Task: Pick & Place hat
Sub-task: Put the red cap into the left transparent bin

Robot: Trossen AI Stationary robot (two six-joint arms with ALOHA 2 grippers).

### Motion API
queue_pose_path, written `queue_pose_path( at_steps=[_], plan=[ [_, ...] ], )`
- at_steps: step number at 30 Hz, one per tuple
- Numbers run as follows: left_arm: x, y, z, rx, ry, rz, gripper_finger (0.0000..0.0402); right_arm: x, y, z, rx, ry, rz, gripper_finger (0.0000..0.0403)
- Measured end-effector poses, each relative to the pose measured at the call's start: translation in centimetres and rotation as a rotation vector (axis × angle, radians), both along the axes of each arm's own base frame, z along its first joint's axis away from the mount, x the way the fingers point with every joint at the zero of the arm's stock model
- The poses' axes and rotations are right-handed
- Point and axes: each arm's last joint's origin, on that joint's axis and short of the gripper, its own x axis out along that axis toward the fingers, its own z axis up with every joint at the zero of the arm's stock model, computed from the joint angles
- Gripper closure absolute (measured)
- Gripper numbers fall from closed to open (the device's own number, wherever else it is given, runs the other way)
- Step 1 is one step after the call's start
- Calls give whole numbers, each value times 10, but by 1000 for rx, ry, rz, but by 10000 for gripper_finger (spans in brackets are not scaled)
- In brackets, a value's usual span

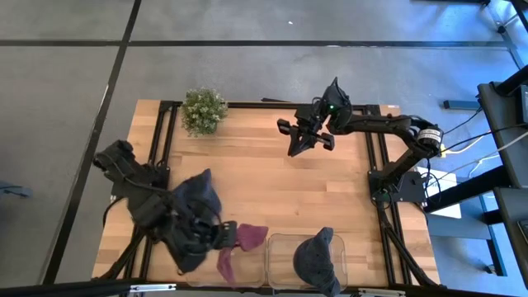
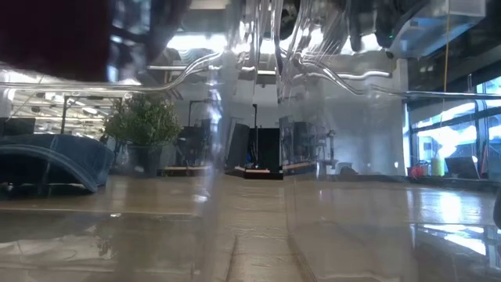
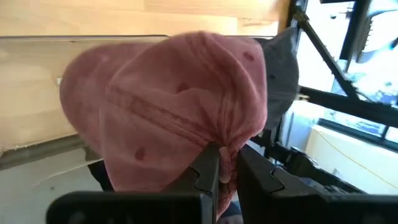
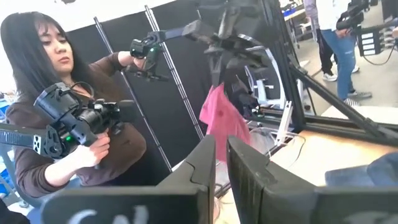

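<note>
A faded red cap [image 3: 168, 106] hangs from my left gripper [image 3: 227, 174] near the table's near edge, over the left one of two clear plastic bins. In the high view the cap [image 1: 247, 238] is over the left bin. A dark grey cap [image 1: 318, 256] lies inside the right bin. A dark blue cap [image 1: 196, 202] rests on the table under my left arm. My right gripper [image 1: 299, 144] is shut and empty, up over the far middle of the table. My left gripper pinches a gathered fold of the red cap's crown [image 3: 225, 146] between its two fingers. In the right wrist view the cap [image 4: 217, 121] hangs slack below the gripper, lifted clear of the table.
A small potted plant [image 1: 204, 110] stands at the table's far left corner. The bins' clear walls [image 2: 250, 157] fill the low view. A person with hand-held controllers [image 4: 74, 124] stands beyond the table. Bare wood [image 1: 272, 190] lies between the two arms.
</note>
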Motion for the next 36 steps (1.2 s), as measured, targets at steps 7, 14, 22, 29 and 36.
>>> queue_pose_path(
  at_steps=[7, 14, 22, 29, 36],
  plan=[
    [21, -19, -16, 21, 8, 6, 374, -1, 1, -7, 9, 24, 5, 361],
    [48, -21, -48, 91, 76, 46, 370, -1, 2, -7, 12, 30, 13, 361],
    [64, -18, -56, 155, 34, 57, 346, -1, 3, -8, 12, 31, 14, 361],
    [73, -6, -55, 252, 30, -6, 346, -1, 3, -8, 13, 32, 14, 361],
    [73, -6, -55, 250, 37, -23, 329, -1, 3, -8, 15, 37, 14, 361]
  ],
)
